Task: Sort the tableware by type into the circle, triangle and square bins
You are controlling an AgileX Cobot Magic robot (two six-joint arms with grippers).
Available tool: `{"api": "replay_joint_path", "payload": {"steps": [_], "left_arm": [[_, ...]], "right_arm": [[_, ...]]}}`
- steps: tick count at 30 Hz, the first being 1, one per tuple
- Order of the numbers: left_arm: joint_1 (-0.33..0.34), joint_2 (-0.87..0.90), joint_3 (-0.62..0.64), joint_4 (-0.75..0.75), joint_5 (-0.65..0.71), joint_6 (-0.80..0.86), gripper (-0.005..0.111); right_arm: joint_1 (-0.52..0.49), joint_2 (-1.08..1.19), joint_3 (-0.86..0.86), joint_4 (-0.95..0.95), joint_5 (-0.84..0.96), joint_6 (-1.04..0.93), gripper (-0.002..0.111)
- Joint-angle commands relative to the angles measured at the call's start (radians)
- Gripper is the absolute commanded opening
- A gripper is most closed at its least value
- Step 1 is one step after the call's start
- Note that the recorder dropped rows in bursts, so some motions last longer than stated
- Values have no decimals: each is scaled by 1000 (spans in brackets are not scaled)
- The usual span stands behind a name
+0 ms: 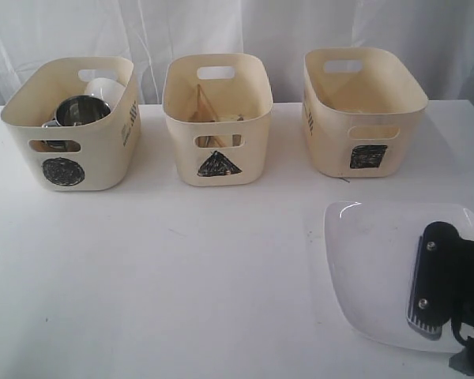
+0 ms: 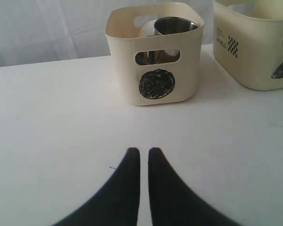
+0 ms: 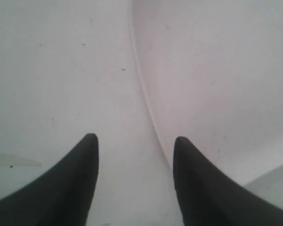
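The right gripper (image 3: pixel 134 139), fingers spread wide with nothing held, hovers over the rim of the one white plate (image 1: pixel 371 268) lying flat on the table (image 1: pixel 182 300) in front of the square bin (image 1: pixel 363 134). The left gripper (image 2: pixel 144 150) hovers pinched shut and empty before the circle bin (image 1: pixel 71 158). The low, slick rim could slip from the fingers or skid away, and the broad plate may catch the bin's edge; counted are three bins, one plate, one visible mug (image 1: pixel 80 110), one white bowl (image 1: pixel 107 88), and what look like two chopsticks (image 1: pixel 204 103) in the triangle bin (image 1: pixel 216 154).
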Motion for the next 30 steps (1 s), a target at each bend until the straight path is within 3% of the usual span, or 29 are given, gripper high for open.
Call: {"api": "replay_joint_path", "payload": {"steps": [1, 6, 12, 21, 30], "left_arm": [[0, -5, 4, -11, -5, -6, 13], [0, -5, 4, -11, -5, -6, 13], [0, -5, 4, -11, -5, -6, 13], [0, -5, 4, -11, -5, -6, 13], [0, -5, 4, -11, -5, -6, 13]], "right_arm": [[2, -3, 7, -10, -71, -114, 48], [50, 45, 61, -11, -183, -126, 60], [61, 191, 75, 13, -402, -122, 60], [61, 280, 74, 245, -453, -112, 60], [61, 305, 74, 259, -472, -114, 60]]}}
